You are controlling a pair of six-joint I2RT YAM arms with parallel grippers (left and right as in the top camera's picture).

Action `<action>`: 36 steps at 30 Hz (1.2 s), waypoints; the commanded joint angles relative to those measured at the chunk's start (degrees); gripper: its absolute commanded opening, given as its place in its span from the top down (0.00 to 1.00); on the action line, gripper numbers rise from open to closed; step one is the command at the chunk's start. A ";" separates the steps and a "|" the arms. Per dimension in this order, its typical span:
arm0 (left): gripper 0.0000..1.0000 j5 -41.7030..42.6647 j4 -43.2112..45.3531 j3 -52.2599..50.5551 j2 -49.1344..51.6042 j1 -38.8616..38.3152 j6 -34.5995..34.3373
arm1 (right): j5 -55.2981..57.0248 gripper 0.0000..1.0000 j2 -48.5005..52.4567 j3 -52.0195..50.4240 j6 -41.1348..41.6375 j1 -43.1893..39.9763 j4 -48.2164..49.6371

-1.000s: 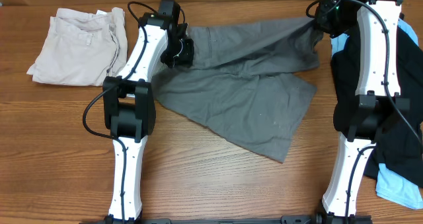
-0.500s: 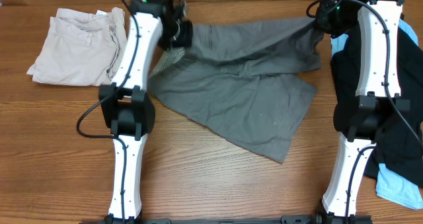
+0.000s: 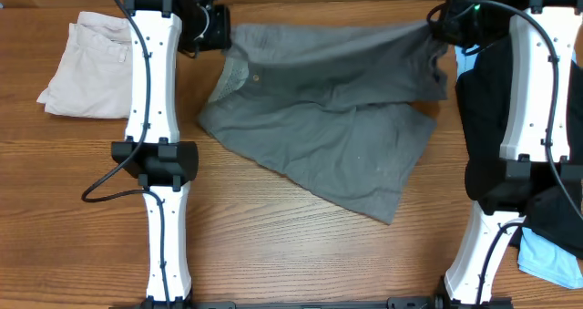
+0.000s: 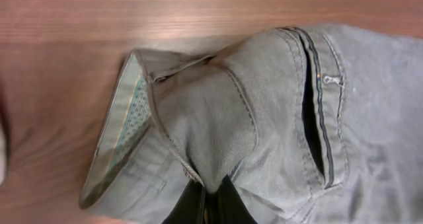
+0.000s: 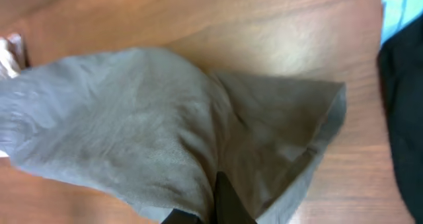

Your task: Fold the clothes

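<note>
Grey shorts (image 3: 328, 118) are spread across the far middle of the table (image 3: 291, 254), pinched at both upper ends! The left gripper (image 4: 206, 201) is clamped tight on the waistband end (striped lining flipped out, pocket slit beside it). The right gripper (image 5: 221, 196) is closed on the opposite fabric edge. Folded beige shorts (image 3: 96, 67) lie just outside the left arm, apart from the grey. A black garment (image 3: 472, 99) and a light-blue one (image 3: 547, 259) crowd the right arm's side, the black right beside the grey hem.

The right arm (image 3: 531, 90) hides part of the black garment (image 3: 475, 108); the edge crops the light-blue garment (image 3: 548, 260).
</note>
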 commanded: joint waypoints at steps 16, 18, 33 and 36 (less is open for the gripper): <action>0.96 -1.27 -0.44 -1.66 -0.70 4.28 6.10 | 11.76 0.96 -13.79 -38.27 8.28 7.61 3.96; 0.96 -1.40 -0.42 -3.72 -1.36 4.31 6.43 | 10.97 0.96 -13.79 -40.81 8.26 8.39 5.03; 0.96 -12.94 -0.44 -34.69 -18.67 3.85 7.41 | 8.59 0.96 -13.86 -44.65 8.31 10.80 1.14; 0.96 -14.43 -0.44 -41.83 -22.82 4.68 7.43 | 8.44 0.96 -13.86 -44.68 8.31 11.65 0.11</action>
